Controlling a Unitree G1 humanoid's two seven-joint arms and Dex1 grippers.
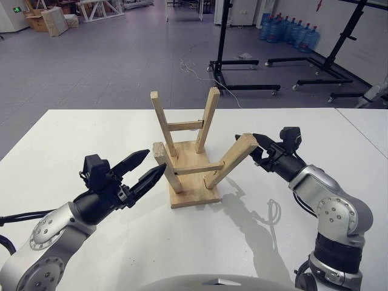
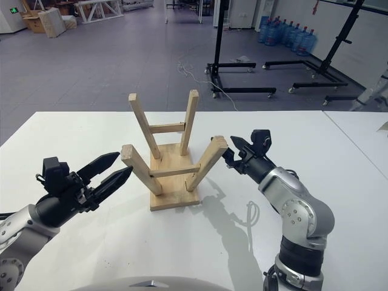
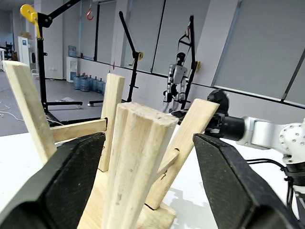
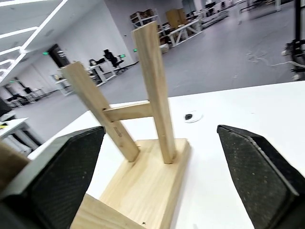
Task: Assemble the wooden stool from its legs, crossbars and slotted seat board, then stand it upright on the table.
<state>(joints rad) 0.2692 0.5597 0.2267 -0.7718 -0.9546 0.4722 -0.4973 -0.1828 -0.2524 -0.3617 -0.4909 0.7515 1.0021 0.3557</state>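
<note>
The wooden stool [image 1: 185,176] sits upside down on the white table [image 1: 73,133]. Its seat board [image 1: 195,195] lies flat and all four legs point up and splay outward. One crossbar [image 1: 197,169] joins the two legs nearest me, and a second crossbar [image 1: 185,126] joins the two far legs.

My left gripper [image 1: 147,168] hovers high just beside the near left leg [image 1: 167,171]. Its jaws are spread wide and hold nothing. In the left wrist view the top of that leg stands between my dark fingers [image 3: 62,191], just ahead of them.

My right gripper [image 1: 256,149] is at the top end of the near right leg [image 1: 230,160]. Its jaws are also spread, both fingers on the far side of the leg end. I cannot tell whether they touch the wood
</note>
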